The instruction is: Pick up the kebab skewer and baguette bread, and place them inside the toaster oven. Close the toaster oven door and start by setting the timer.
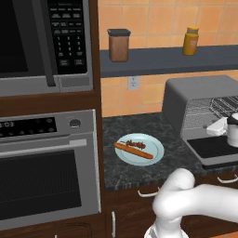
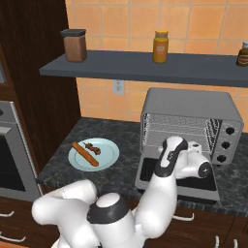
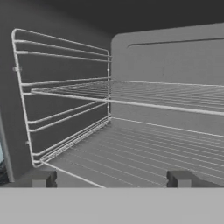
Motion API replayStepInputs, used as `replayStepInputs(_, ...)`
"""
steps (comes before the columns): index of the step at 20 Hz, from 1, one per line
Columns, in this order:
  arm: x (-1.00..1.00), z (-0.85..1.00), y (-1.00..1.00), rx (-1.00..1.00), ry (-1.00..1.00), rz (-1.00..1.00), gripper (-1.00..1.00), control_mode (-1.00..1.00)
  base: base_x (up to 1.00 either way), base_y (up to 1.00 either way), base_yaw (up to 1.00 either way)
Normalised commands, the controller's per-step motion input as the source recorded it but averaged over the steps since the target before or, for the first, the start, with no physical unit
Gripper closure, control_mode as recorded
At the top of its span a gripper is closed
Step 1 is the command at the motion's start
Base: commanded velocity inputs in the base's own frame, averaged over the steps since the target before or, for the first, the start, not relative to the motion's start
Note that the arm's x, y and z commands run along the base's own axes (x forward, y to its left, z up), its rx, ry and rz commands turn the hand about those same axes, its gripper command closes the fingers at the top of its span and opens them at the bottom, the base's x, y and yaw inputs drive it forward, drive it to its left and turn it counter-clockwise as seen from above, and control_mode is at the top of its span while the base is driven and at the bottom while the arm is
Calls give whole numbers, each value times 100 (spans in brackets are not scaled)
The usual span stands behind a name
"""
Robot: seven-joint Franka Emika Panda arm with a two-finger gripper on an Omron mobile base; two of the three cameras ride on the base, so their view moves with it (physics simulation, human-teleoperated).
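Left base view: You are looking at the bench (image 1: 139, 174), a dark speckled top. A pale blue plate (image 1: 155, 153) is sitting on it, between the built-in oven (image 1: 46, 167) and the toaster oven (image 1: 195, 104). The baguette (image 1: 133, 150) is lying across the plate, and the skewer (image 1: 136, 143) is lying just beside it on its far side; whether they touch cannot be told here. The toaster oven is standing open at the right, with its door (image 1: 214, 148) folded down flat toward you. The hand is reaching in at the right edge, above the door. A microwave (image 1: 44, 42) is hanging over the built-in oven. A brown jar (image 1: 119, 45) and a yellow jar (image 1: 190, 41) are standing on the shelf (image 1: 167, 60).

Right base view: You are seeing the arm bending up from the lower left, with the hand hanging over the lowered door, in front of the toaster oven's open mouth. The wire racks (image 2: 179, 130) are showing inside. The plate is lying well apart to the left, carrying both the baguette and the skewer. Three knobs (image 2: 226, 144) are sitting in a column on the toaster oven's right front.

Hand view: You are looking straight into the toaster oven's cavity. The gripper (image 3: 111, 179) is pointing in at the racks; its jaws are standing spread and are holding nothing.
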Motion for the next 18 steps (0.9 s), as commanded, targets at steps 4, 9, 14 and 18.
replayStepInputs(4,45,-18,0,4,0,0,-100,-100,0,0,0)
replayStepInputs(9,25,-42,0,1,0,0,-100,-100,0,0,0)
replayStepInputs(14,41,-22,-6,3,0,0,-100,-100,0,0,0)
replayStepInputs(18,42,-20,-14,1,0,0,-100,-100,0,0,0)
